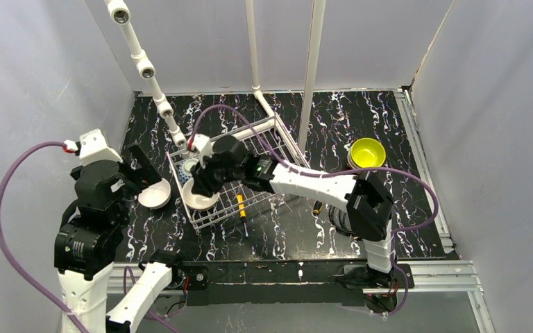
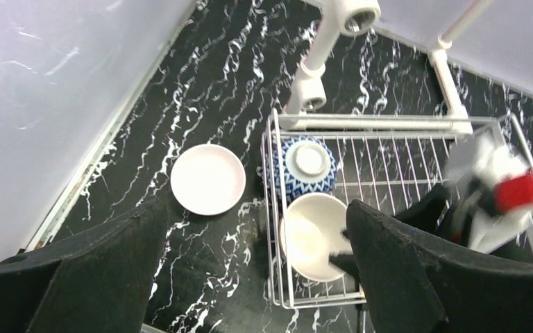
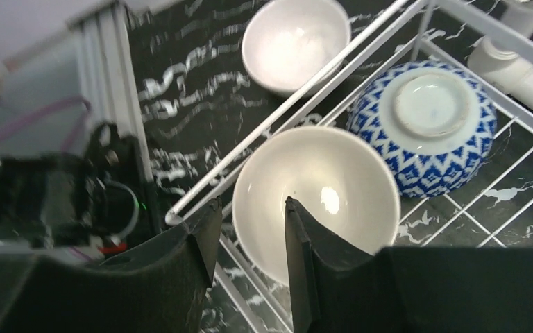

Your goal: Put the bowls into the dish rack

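Two bowls in the dish rack (image 3: 293, 105), at least two outside it.
A glazed blue-white patterned bowl (image 3: 423, 132) sits upside down on the wire grid, beside a smooth cream bowl (image 3: 319, 194) standing upright. The right gripper (image 3: 250, 208) is above its rim, fingers parted (not pinching, by the look). The left gripper (image 2: 257, 208) hangs spread wide above a white bowl (image 2: 207, 178). A glossy yellow-green bowl (image 1: 366, 152) waits far right.

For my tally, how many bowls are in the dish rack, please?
2: an upside-down blue-white bowl in a corner and an upright cream bowl beside it; the right arm may hide more.
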